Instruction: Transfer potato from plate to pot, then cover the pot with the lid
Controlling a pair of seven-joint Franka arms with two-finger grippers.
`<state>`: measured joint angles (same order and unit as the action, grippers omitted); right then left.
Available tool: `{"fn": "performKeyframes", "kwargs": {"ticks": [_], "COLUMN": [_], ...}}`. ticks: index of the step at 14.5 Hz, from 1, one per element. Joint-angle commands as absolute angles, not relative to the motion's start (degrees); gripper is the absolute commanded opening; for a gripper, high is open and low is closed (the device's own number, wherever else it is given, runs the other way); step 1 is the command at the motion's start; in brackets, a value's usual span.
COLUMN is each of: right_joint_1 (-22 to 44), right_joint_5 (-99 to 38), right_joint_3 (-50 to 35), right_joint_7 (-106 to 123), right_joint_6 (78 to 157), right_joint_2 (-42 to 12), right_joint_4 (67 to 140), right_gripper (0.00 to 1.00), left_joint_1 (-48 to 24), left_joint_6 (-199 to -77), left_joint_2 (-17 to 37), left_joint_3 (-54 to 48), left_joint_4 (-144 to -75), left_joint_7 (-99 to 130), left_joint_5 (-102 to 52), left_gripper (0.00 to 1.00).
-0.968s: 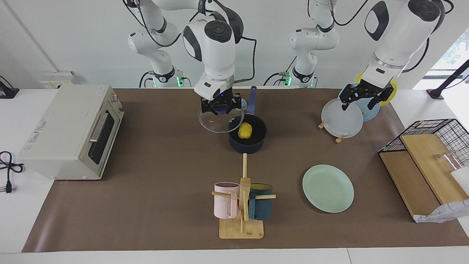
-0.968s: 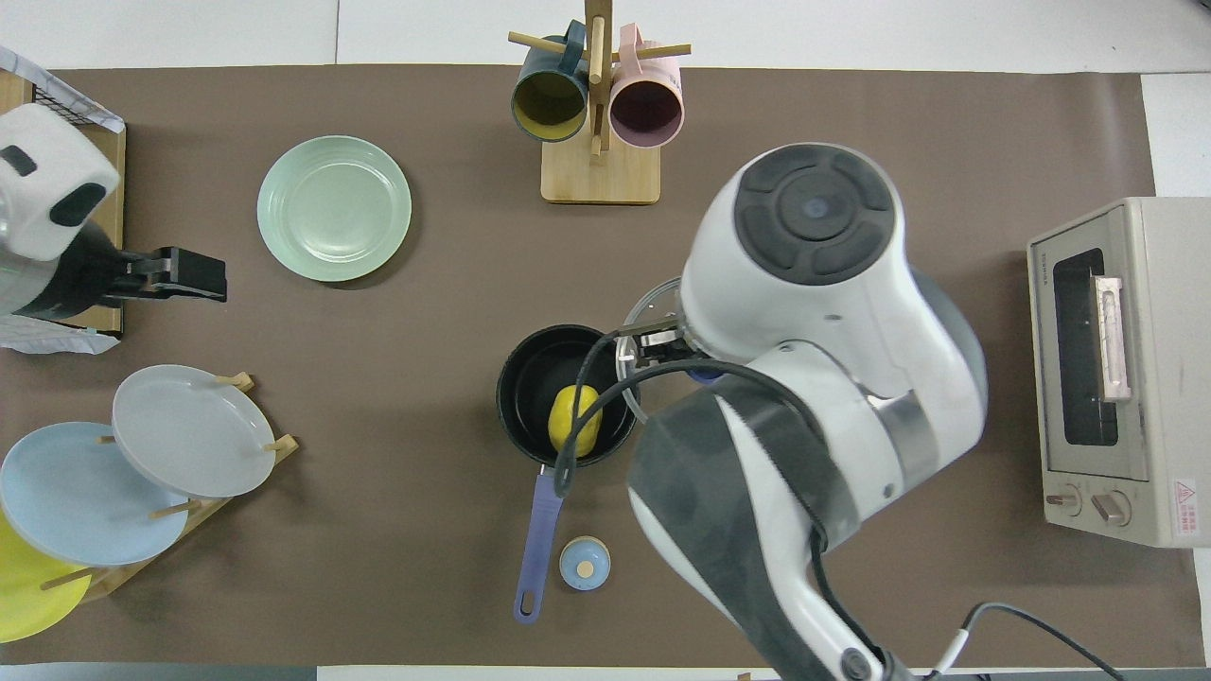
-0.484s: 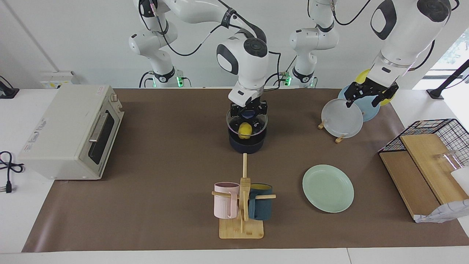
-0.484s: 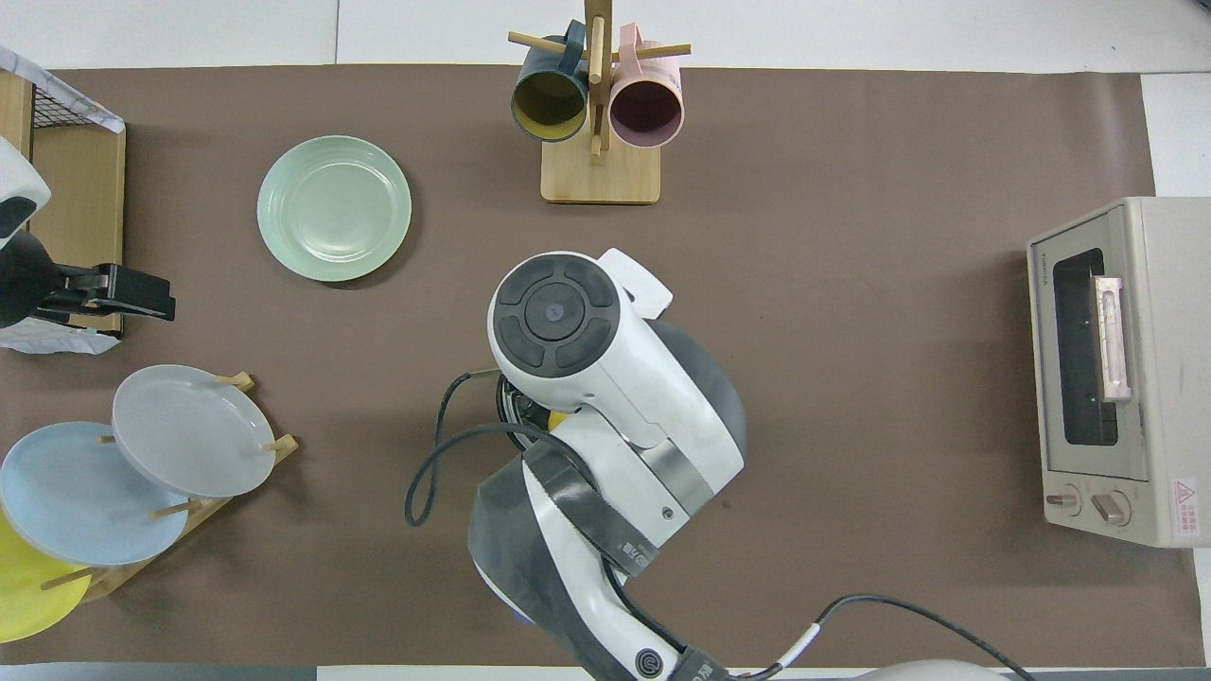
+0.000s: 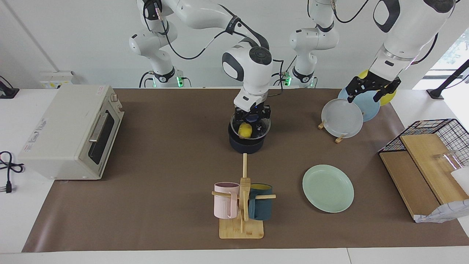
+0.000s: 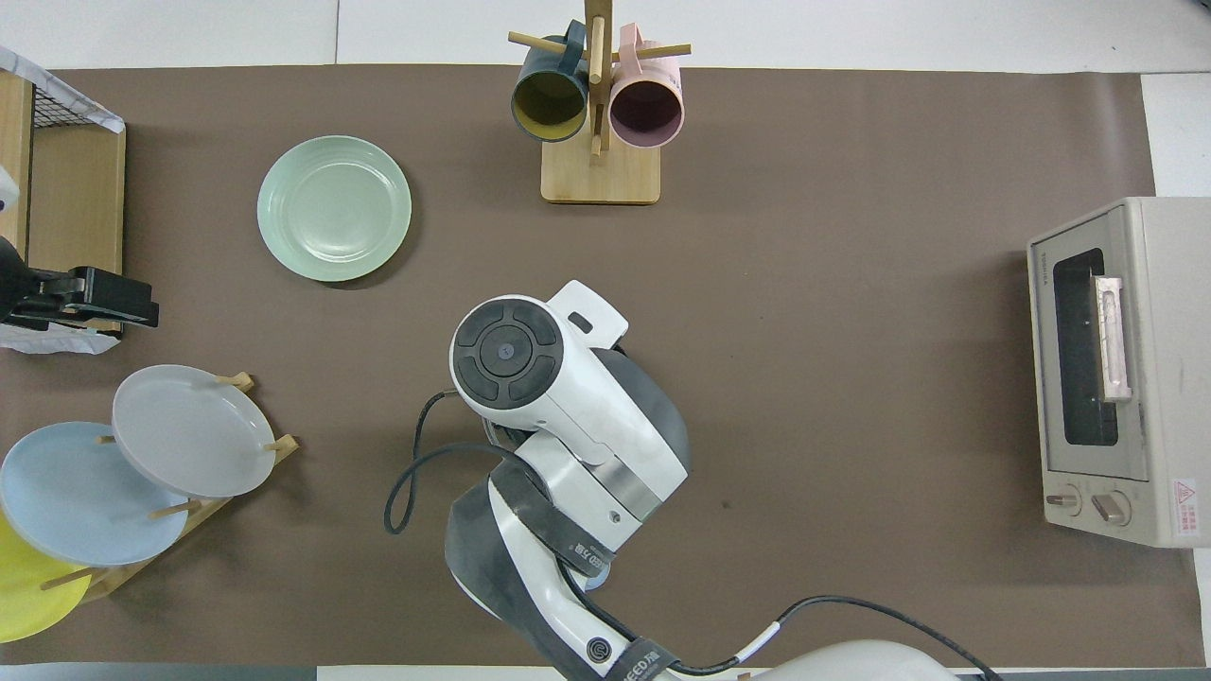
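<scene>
**Lid Brought Over the Pot, Potato Inside**

Since a second ago my right gripper (image 5: 252, 118) has carried the lid (image 5: 250, 126) from beside the pot (image 5: 246, 143) to directly over its mouth, and my left gripper (image 5: 372, 88) has drawn back to hang over the plate rack (image 5: 339, 138).

Count of items:
- Potato (image 5: 244, 129), one: small, bright yellow, lumpy oval, lying in the pot and seen through the glass.
- Pot, one: dark, round, standing mid-table, nearer to me than the mug stand (image 5: 242, 220).
- Lid, one: clear glass, blue knob, sitting at the pot's rim (whether it rests fully I cannot tell).
- Plate (image 5: 328, 188), one: pale mint green, flat, bare, toward my left arm's end, well apart from the pot.
- Racked plates, three: grey (image 5: 342, 118), light blue (image 5: 369, 110), yellow (image 5: 389, 96), upright.
- Mugs, two: pink (image 5: 226, 205) and dark teal (image 5: 260, 208), hung on the stand.
- Toaster oven (image 5: 71, 131), one, at my right arm's end.

My right gripper is clamped on the lid's knob. My left gripper stands wide apart, holding nothing.
</scene>
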<state>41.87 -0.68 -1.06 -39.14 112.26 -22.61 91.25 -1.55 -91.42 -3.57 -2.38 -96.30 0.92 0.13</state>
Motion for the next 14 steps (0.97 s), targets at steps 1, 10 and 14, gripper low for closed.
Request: {"fn": "performKeyframes", "kwargs": {"ticks": [1, 10, 14], "right_joint_1": [41.7, 41.3, 41.4], "right_joint_5": [-0.1, 2.1, 2.1], "right_joint_3": [-1.2, -1.2, -1.2], "right_joint_7": [-39.8, -38.9, -39.0], "right_joint_6": [114.0, 117.2, 119.8], "right_joint_2": [-21.5, -21.0, -21.0], "right_joint_4": [93.4, 96.2, 97.7], "right_gripper": [0.0, 0.0, 0.0], "left_joint_1": [-3.4, -3.5, -4.3], "left_joint_6": [-92.2, -92.0, -91.9], "left_joint_2": [-2.1, -2.3, -2.3], "left_joint_3": [-0.1, -0.1, -0.1], "left_joint_4": [-91.7, -93.1, -93.1], "left_joint_7": [1.6, 0.8, 1.6], "left_joint_5": [-0.6, -0.4, -0.5], "left_gripper": [1.0, 1.0, 1.0]}}
